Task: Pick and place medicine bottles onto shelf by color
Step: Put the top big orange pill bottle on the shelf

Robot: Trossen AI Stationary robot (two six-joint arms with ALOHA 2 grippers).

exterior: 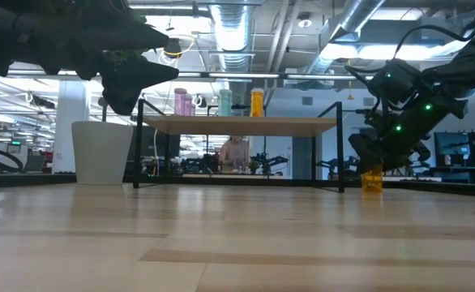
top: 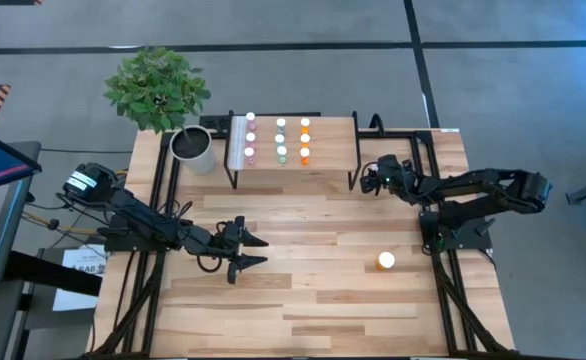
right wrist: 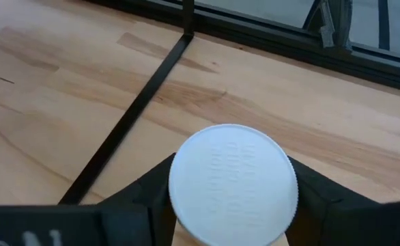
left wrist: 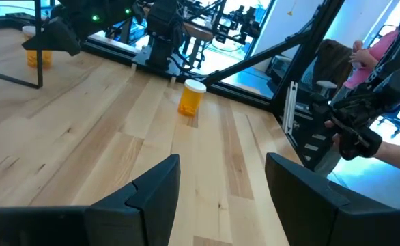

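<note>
While the left gripper hovers over the middle-left of the table, its two fingers stand apart with nothing between them; the left wrist view shows bare wood in the gap. Behind it, at the table's far left corner, a white plant pot holds a leafy green plant.

Next comes the shelf, along the far edge near the middle. On it stand small white-capped bottles in three columns: pink ones on the left, teal ones in the middle, orange ones on the right.

Just beyond the shelf's right end, the right gripper sits low over the table. Its fingers flank a larger orange bottle standing on the wood beside the shelf leg; the right wrist view shows the white cap filling the space between them, the fingers at its sides. Whether they are pressing it firmly I cannot tell.

Another large orange bottle stands alone on the right part of the table, nearer the front, well apart from both grippers.
</note>
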